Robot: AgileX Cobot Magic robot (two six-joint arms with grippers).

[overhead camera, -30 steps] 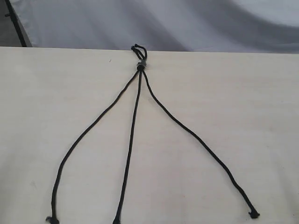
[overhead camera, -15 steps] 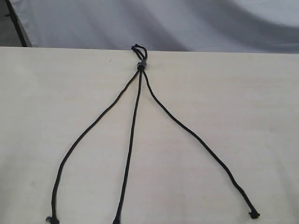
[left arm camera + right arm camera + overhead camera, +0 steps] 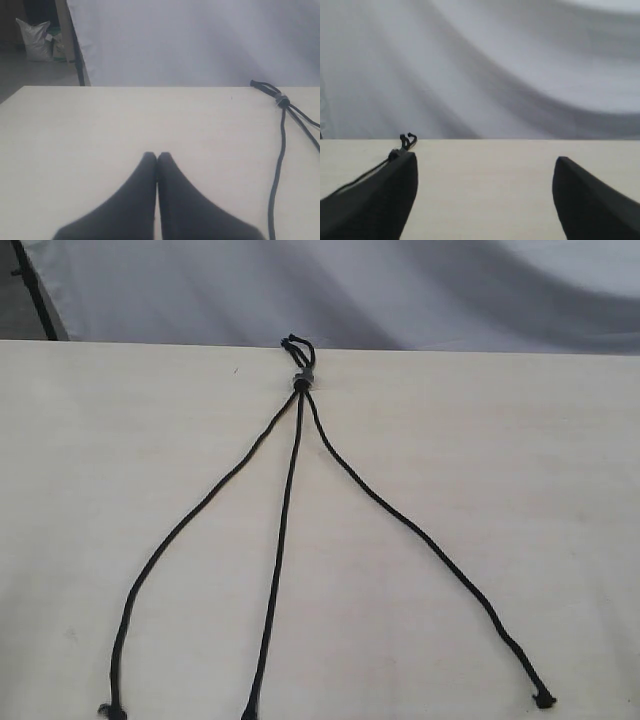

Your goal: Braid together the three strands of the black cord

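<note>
On the table point(image 3: 520, 460), the three strands point(image 3: 283, 540) of the cord point(image 3: 299, 383) lie fanned as before; left gripper point(image 3: 157, 161) pressed together, right gripper point(image 3: 485, 165) spread; braiding unstarted.

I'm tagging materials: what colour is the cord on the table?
Plain black, no pattern; the cord shows best in the exterior view.

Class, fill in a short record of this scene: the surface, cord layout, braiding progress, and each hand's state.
surface: pale table
cord: black cord, joined at a knot by the table's far edge
strands: left strand, middle strand, right strand, fanned apart, none crossing
braid: not begun
left hand: shut, holding nothing
right hand: open, holding nothing
</note>
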